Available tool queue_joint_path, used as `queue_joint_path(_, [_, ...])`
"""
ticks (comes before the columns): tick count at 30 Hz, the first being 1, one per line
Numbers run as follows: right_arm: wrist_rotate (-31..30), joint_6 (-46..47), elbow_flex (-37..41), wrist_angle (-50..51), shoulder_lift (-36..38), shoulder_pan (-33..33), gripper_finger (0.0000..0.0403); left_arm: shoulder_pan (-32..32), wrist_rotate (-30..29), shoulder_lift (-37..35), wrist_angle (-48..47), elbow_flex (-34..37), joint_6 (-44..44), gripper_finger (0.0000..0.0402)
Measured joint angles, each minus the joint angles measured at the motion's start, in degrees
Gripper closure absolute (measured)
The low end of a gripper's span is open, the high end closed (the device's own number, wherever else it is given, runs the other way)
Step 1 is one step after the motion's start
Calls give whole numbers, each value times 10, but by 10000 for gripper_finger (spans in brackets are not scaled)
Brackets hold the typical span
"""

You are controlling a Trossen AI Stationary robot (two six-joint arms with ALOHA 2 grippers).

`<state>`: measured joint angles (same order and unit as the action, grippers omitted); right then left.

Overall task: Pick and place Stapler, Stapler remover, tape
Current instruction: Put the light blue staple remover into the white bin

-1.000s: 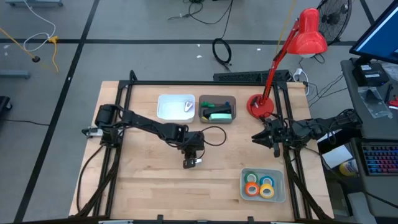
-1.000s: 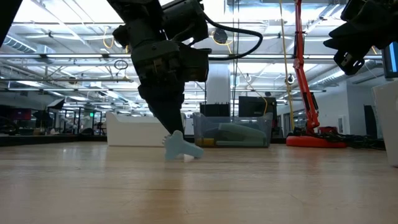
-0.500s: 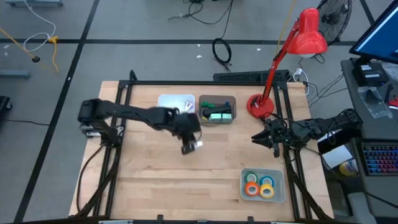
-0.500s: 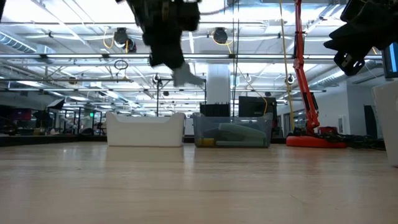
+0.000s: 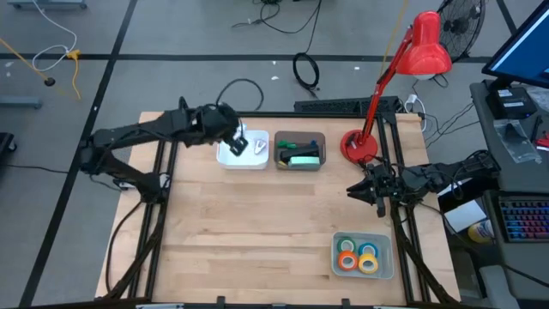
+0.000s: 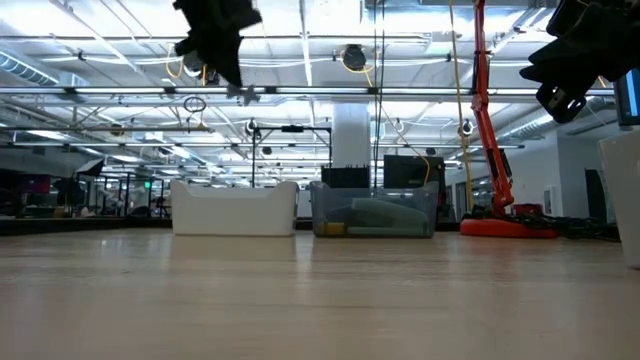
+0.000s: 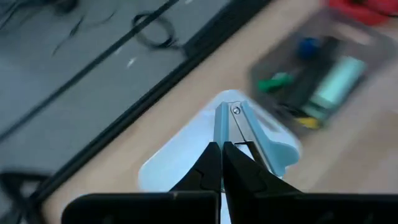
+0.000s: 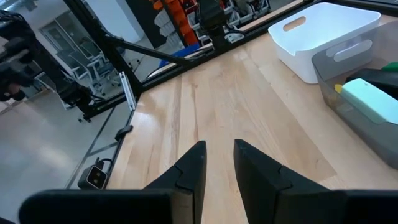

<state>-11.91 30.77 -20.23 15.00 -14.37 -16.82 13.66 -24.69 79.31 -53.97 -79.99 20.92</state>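
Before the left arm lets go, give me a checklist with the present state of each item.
1. Left gripper shut on the staple remover: ok.
2. Left gripper over the white bin: ok in the high view.
3. Remover clear of the bin rim: ok, it hangs well above in the low view.
4. White bin upright on the table: ok.
5. Right gripper away from the drop spot, at the table's right edge: ok.
6. Room inside the white bin: cannot tell, the arm covers part.

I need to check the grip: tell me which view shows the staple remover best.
Left wrist view: the staple remover is near the middle of the frame, pinched in the shut left gripper. The high view shows it small above the white bin; the low view, a sliver; the right wrist view, nothing.
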Motion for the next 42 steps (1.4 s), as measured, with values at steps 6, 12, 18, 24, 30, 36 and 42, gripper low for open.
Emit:
queue_joint_path(6, [0, 0, 0, -1, 0, 0, 330, 62, -9, 23, -14, 1, 87, 401])
queue_joint_path(12, [-1, 0, 0, -1, 0, 0, 330, 70, -8, 82, 25, 1, 127, 401])
queue_joint_path(18, [-2, 1, 0, -1, 0, 0, 330, 69, 10, 146, 22, 1, 146, 401])
queue_joint_path(24, [-1, 0, 0, -1, 0, 0, 330, 64, 26, 195, 0, 1, 153, 401])
queue_joint_path(30, [-1, 0, 0, -1, 0, 0, 330, 55, 28, 209, 8, 26, 163, 401])
queue_joint_path(36, [-1, 0, 0, -1, 0, 0, 330, 58, 58, 209, 77, 99, 174, 401])
queue_joint_path(42, [-1, 1, 0, -1, 0, 0, 330, 61, 64, 209, 151, 129, 181, 401])
